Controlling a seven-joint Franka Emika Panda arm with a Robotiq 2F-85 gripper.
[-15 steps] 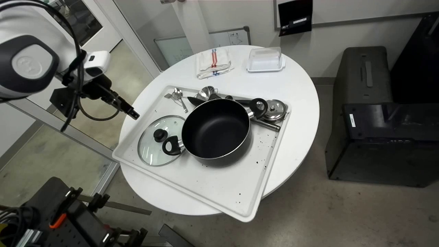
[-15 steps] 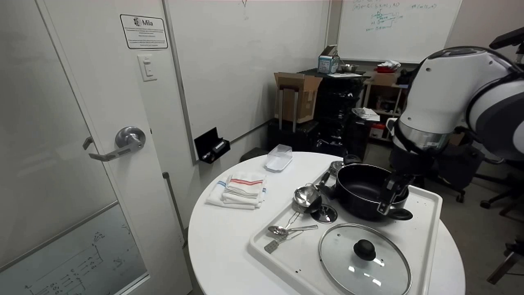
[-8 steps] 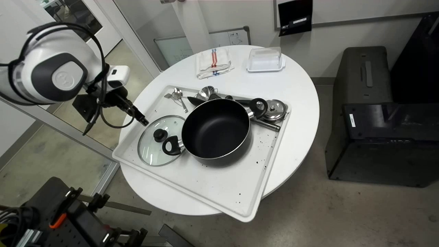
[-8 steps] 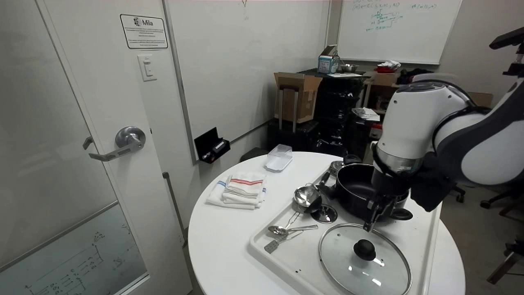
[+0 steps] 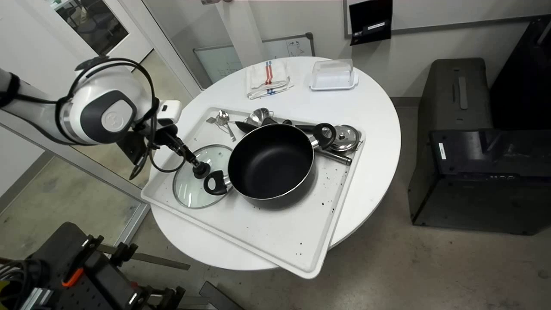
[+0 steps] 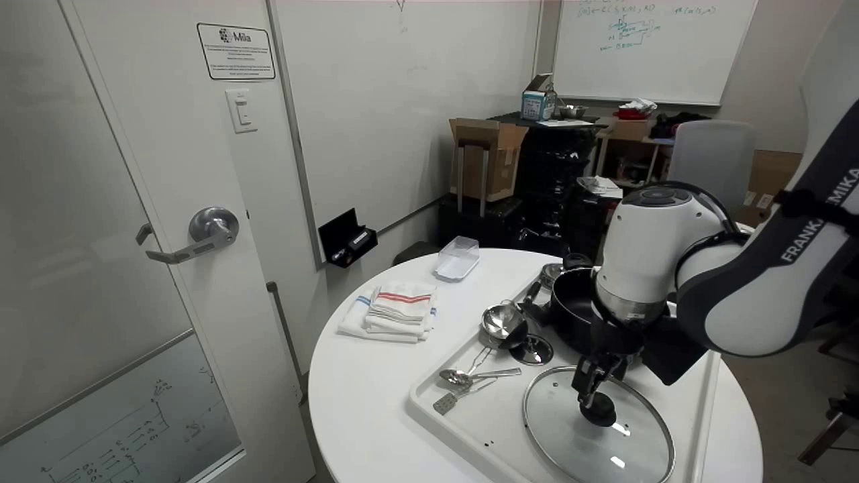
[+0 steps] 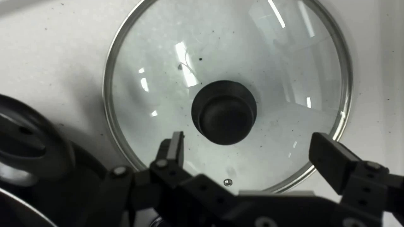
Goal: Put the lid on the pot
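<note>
I'm holding the gripper (image 7: 246, 138) above the lid (image 7: 221, 69), fingers (image 7: 329, 159) standing wide apart, presumably for straddling the upturned knob (image 7: 225, 119); the pot (image 5: 273, 163) is sitting uncovered alongside.

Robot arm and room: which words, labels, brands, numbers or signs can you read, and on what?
"Mila": sign above the light switch.
"FRANKA": robot arm.
"MIKA", its start unclear: same robot arm.
Too small or blurred: sign's smaller lines; whiteboard writing; labels on wall tray and black case.
</note>
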